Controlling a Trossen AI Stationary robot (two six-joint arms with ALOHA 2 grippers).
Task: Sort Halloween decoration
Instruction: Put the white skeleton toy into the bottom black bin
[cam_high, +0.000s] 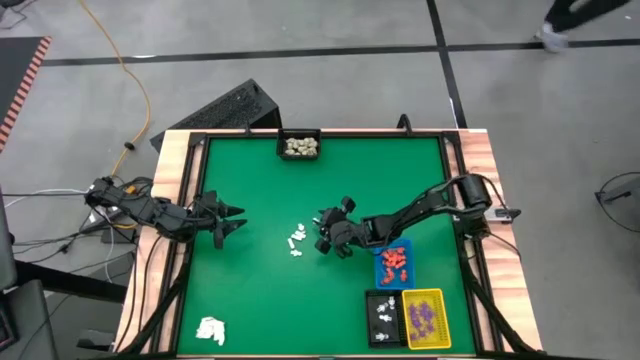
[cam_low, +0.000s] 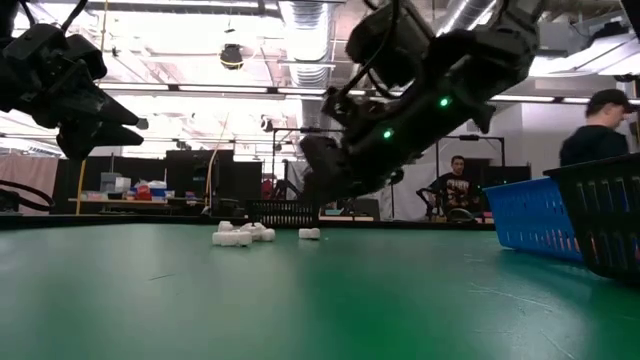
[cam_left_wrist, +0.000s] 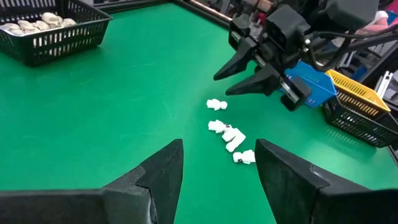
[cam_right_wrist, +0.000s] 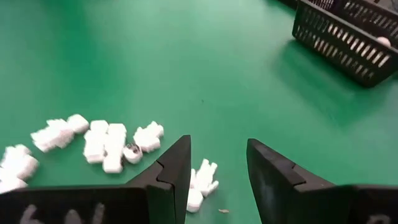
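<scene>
The white figurine pieces (cam_high: 297, 238) lie loose on the green counter (cam_high: 250, 290) near its middle, strung out in a short line that runs from the far side toward the near side in the high view. One white piece (cam_right_wrist: 201, 184) lies apart from the others, its long axis slanting across the felt, between the two dark fingers (cam_right_wrist: 173, 180) of the right hand (cam_high: 324, 232). That hand hovers just right of the cluster with its fingers parted and nothing between them but the piece on the felt below; whether they touch it I cannot tell.

Further out, a blue tray (cam_high: 394, 264) near the counter's right side holds orange-red pieces (cam_high: 395, 260). Beside it toward the near edge stand a black tray (cam_high: 382, 317) with a few white pieces and a yellow tray (cam_high: 424, 318) with purple pieces (cam_high: 422, 316). A black basket (cam_high: 299, 147) at the far edge holds cream pieces (cam_high: 300, 147). A white wad (cam_high: 211, 329) lies at the near left corner.

The left hand (cam_high: 228, 221) waits over the counter's left part, fingers spread wide and empty.
</scene>
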